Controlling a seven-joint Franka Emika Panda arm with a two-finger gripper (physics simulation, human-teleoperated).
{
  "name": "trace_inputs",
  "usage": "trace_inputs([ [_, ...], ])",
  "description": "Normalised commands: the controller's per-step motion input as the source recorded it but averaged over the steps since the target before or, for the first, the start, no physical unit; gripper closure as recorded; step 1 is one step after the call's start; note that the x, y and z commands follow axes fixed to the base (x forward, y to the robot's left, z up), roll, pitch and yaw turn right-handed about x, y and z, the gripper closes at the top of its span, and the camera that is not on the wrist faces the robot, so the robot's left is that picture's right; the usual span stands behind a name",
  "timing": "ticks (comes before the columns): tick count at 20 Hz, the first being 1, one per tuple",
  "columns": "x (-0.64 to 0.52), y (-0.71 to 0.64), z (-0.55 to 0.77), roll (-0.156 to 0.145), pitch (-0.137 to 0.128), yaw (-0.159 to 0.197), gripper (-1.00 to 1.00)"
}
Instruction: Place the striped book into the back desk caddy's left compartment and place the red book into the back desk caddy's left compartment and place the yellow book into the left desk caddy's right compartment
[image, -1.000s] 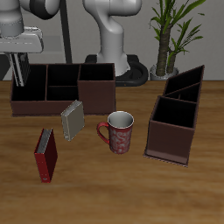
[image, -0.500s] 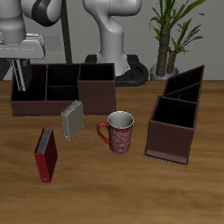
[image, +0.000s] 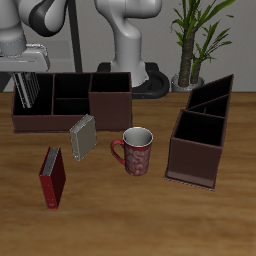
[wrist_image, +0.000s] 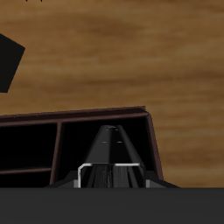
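Over the end compartment of the back desk caddy (image: 70, 100), near the table's back corner, the gripper (image: 24, 92) hung with its fingers still above the caddy's rim. Between those fingers a thin upright object, probably the striped book (image: 26, 90), stood on end inside that compartment; the jaws were closed flat against its two faces. From the wrist view the same dark book (wrist_image: 110, 150) ran down between the fingers (wrist_image: 84, 175) into the compartment, whose dark walls (wrist_image: 87, 118) framed it against the wooden table (wrist_image: 122, 61).

Well away from the gripper, toward the table's front edge, the red book (image: 53, 177) stood upright on the wood, clear of everything. Between it and the back caddy, a grey-covered book, possibly the yellow book seen from its cover side (image: 83, 136), leaned just before the caddy's front wall, near the patterned mug (image: 136, 150). At the opposite side of the table the left desk caddy (image: 200, 135) sat angled, apart from the mug and far from the gripper. A potted plant (image: 190, 40) stood behind it at the table's back edge.
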Motion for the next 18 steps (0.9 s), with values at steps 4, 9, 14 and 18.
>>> trace_inputs([
  [4, -0.02, -0.01, -0.15, 0.017, 0.058, -0.016, 1.0],
  [9, -0.01, -0.03, 0.0, -0.006, 0.002, -0.003, 1.0],
  [14, 0.07, -0.06, -0.06, -0.014, 0.014, -0.001, 1.0],
  [18, 0.06, -0.06, -0.11, -0.015, 0.021, -0.01, 1.0],
])
